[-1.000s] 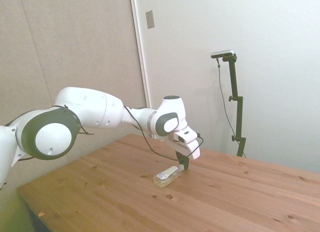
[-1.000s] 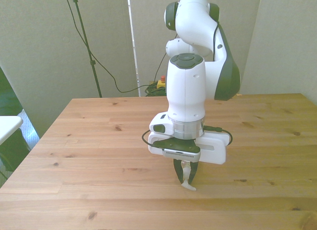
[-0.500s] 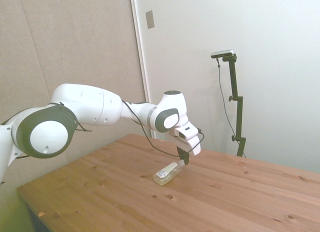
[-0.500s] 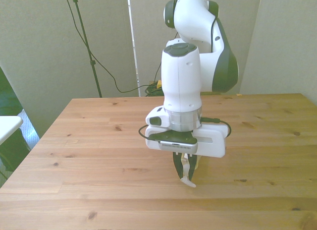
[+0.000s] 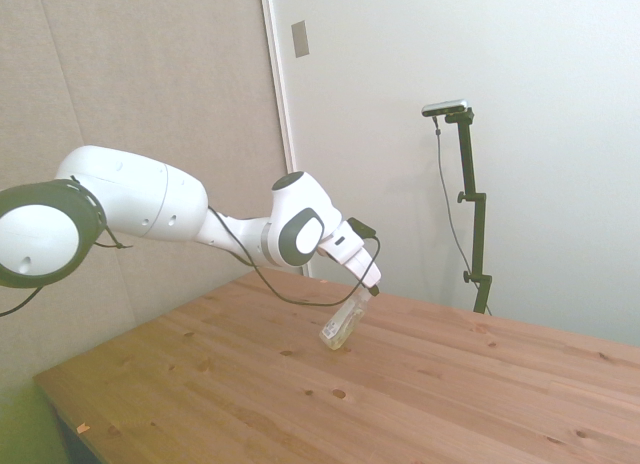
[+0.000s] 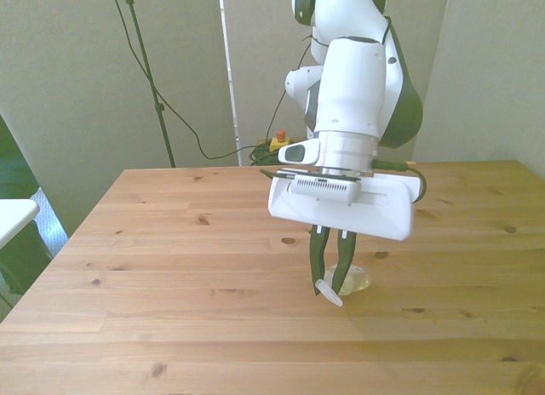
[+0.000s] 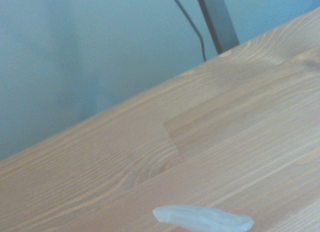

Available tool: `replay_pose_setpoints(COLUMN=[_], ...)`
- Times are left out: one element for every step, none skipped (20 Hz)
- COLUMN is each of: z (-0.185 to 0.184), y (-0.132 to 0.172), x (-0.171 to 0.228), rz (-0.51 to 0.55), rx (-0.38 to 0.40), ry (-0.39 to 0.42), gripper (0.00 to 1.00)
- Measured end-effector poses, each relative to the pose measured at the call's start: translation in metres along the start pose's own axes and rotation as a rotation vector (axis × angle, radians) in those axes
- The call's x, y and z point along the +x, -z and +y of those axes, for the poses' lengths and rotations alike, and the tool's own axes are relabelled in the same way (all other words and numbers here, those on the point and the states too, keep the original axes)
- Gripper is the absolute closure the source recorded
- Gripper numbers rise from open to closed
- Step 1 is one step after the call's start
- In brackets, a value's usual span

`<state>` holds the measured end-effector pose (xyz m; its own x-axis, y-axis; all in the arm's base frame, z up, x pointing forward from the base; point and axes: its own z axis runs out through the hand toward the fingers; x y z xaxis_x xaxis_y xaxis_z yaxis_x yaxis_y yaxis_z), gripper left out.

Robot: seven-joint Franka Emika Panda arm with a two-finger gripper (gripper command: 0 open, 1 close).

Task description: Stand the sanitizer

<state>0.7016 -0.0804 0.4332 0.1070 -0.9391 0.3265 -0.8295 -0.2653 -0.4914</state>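
Side view: hand (image 5: 366,295) clamped on sanitizer (image 5: 342,325) near the nozzle, tilted steeply, base at or just above worktop (image 5: 450,384). Could easily tip back over if released before fully upright.

No writing can be read anywhere here. The sanitizer (image 5: 343,325) carries a pale label, but it is too small and blurred to make out a word or brand. The white arm (image 6: 351,114) shows no legible marking, and the grey plate on the wall (image 5: 300,38) is blank from this distance.
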Motion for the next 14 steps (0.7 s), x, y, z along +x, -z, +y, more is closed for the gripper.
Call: replay_pose_setpoints(z=[0.003, 0.005, 0.008, 0.010, 0.012, 0.014, 0.015, 0.016, 0.018, 0.019, 0.020, 0.021, 0.022, 0.023], y=[0.006, 0.013, 0.019, 0.025, 0.030, 0.034, 0.036, 0.038, 0.039, 0.040, 0.040, 0.041, 0.043, 0.043], x=[-0.002, -0.004, -0.006, -0.008, -0.010, -0.012, -0.016, -0.019, -0.022, -0.025, -0.027, -0.030, -0.032, -0.035], rz=[0.035, 0.072, 0.106, 0.141, 0.172, 0.201, 0.229, 0.251, 0.272, 0.292, 0.310, 0.328, 0.346, 0.365], rx=[0.016, 0.032, 0.046, 0.058, 0.066, 0.078, 0.086, 0.095, 0.104, 0.113, 0.122, 0.132, 0.143, 0.153], ry=[-0.009, -0.017, -0.024, -0.030, -0.036, -0.043, -0.048, -0.054, -0.060, -0.065, -0.070, -0.073, -0.074, -0.075], gripper=[1.00, 1.00, 1.00, 1.00, 1.00, 1.00, 1.00, 1.00, 1.00, 1.00, 1.00, 1.00, 1.00, 1.00])
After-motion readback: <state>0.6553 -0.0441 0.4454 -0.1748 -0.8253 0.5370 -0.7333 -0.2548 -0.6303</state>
